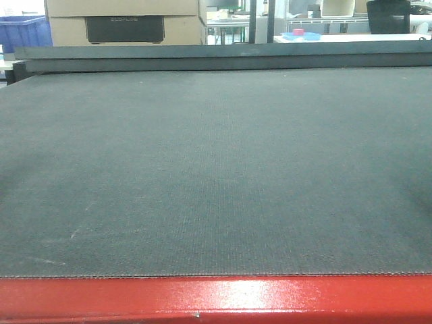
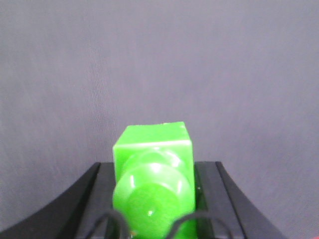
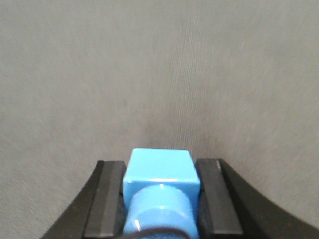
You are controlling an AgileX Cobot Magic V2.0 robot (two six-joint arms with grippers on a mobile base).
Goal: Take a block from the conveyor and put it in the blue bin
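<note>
In the right wrist view my right gripper is shut on the blue block, a bright blue cube with its round stud facing the camera, held between both black fingers. In the left wrist view my left gripper is shut on a green block of the same shape. Behind both blocks is only the woven surface of the conveyor. I cannot tell how high the blocks are above it. Neither gripper nor block shows in the front view.
The conveyor's glossy red frame edge runs along the near side. Beyond the far edge stand cardboard boxes, a blue crate at the far left and a shallow blue tray on a table at the right.
</note>
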